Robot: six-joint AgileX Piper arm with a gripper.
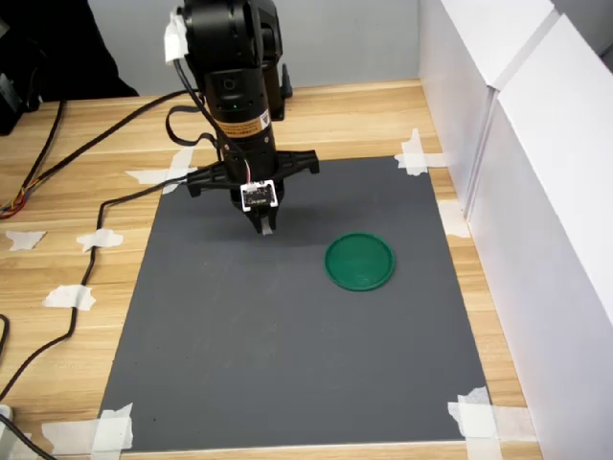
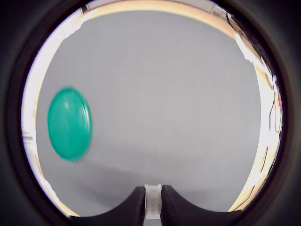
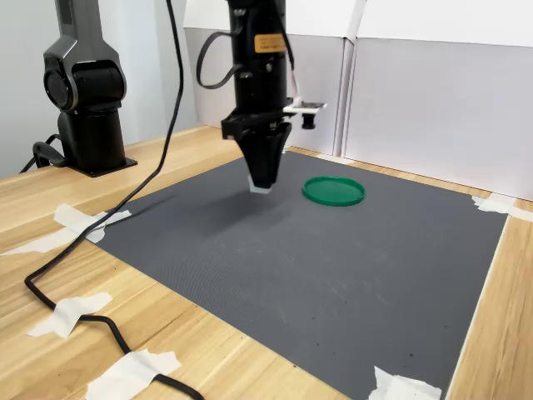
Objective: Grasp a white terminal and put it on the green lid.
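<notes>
My gripper (image 1: 265, 228) hangs above the grey mat, to the left of the green lid (image 1: 359, 261) in the first exterior view. Its black fingers are shut on the white terminal (image 2: 153, 201), a small white blocky piece seen between the tips in the wrist view. In the second exterior view the terminal (image 3: 261, 188) shows as a pale tip under the gripper (image 3: 264, 185), clear of the mat. The green lid (image 3: 333, 190) lies flat and bare on the mat, apart from the gripper; the wrist view also shows the lid (image 2: 69, 124).
The grey mat (image 1: 287, 364) is taped to a wooden table with white tape scraps (image 1: 69, 297) at its edges. White panels (image 1: 536, 192) wall off the first exterior view's right. A black cable (image 3: 92, 242) runs over the table, and my own black arm base (image 3: 83, 92) stands behind.
</notes>
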